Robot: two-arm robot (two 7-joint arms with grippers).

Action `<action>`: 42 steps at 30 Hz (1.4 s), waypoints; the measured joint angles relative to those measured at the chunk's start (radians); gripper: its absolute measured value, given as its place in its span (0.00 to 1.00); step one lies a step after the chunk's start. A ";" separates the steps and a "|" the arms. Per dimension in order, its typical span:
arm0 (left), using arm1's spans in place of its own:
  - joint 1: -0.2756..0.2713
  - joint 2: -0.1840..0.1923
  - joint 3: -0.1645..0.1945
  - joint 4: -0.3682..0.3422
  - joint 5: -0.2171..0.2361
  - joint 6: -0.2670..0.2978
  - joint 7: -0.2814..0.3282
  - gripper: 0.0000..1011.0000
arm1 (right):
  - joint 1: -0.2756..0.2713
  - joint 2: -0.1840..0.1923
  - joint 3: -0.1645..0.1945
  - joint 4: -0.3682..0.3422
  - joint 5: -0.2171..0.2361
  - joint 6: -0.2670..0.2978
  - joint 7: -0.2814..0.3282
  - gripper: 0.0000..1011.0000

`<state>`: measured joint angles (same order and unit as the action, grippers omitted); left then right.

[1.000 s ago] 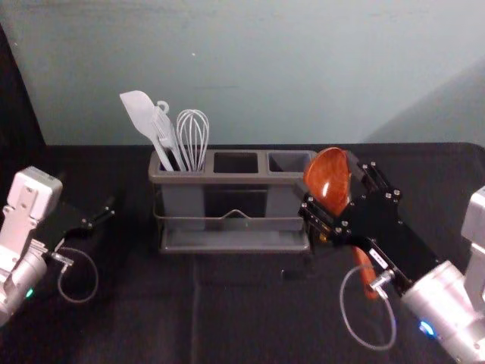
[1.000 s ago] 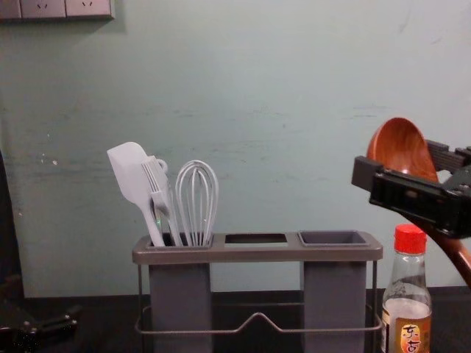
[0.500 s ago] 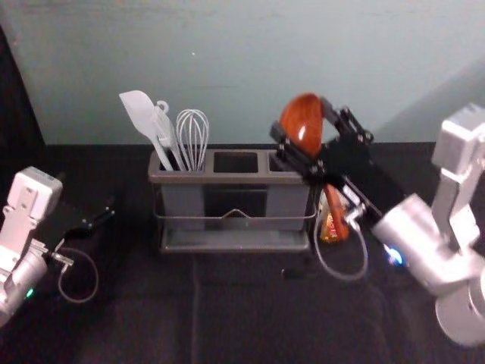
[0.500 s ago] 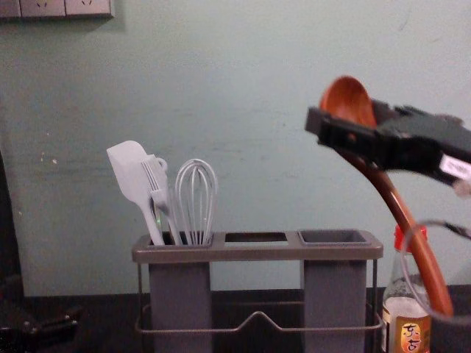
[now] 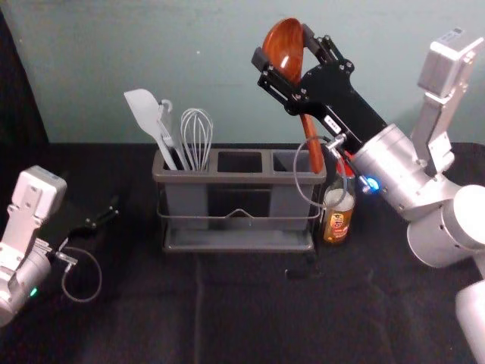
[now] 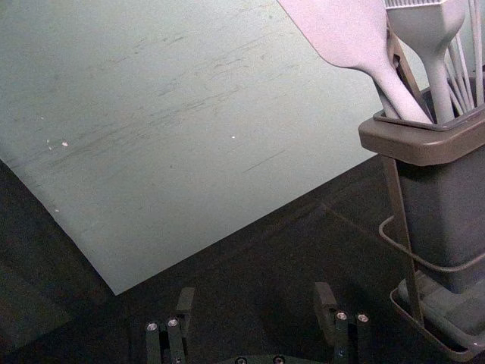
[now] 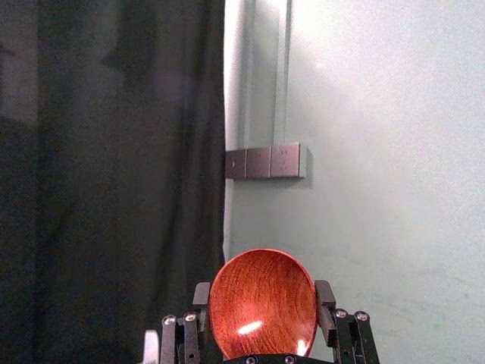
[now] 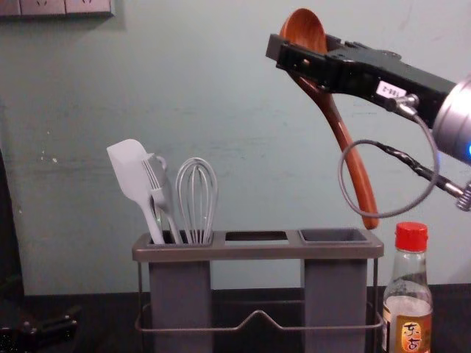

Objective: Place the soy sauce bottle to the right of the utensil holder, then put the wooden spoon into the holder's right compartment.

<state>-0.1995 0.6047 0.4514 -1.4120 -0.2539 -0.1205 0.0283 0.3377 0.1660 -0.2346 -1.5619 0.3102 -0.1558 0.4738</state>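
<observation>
Spoon (image 5: 282,61), glossy grained wood with a rounded bowl, sits clamped in the right gripper (image 5: 283,45) toward one o'clock, handle tip above the right end of the smooth grey holder (image 5: 227,179). We find the glass soy sauce bottle (image 5: 337,224) upright at the holder's three o'clock. We log the left gripper (image 5: 114,210) parked at nine, jaws apart; black cloth (image 5: 242,311); scuffed pale wall (image 5: 189,61).

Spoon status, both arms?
Right gripper clamping wooden spoon, handle end down near outer edge of right compartment. Left gripper open, idle at left. Compartment looks unobstructed; soy sauce bottle close beside holder.
</observation>
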 joint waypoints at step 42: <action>0.000 0.000 0.000 0.000 0.000 0.000 0.000 1.00 | 0.104 -0.099 -0.028 0.414 0.170 -0.421 0.101 0.83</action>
<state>-0.1995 0.6047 0.4514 -1.4120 -0.2539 -0.1205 0.0283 0.4419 0.0674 -0.2628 -1.1476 0.4801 -0.5766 0.5751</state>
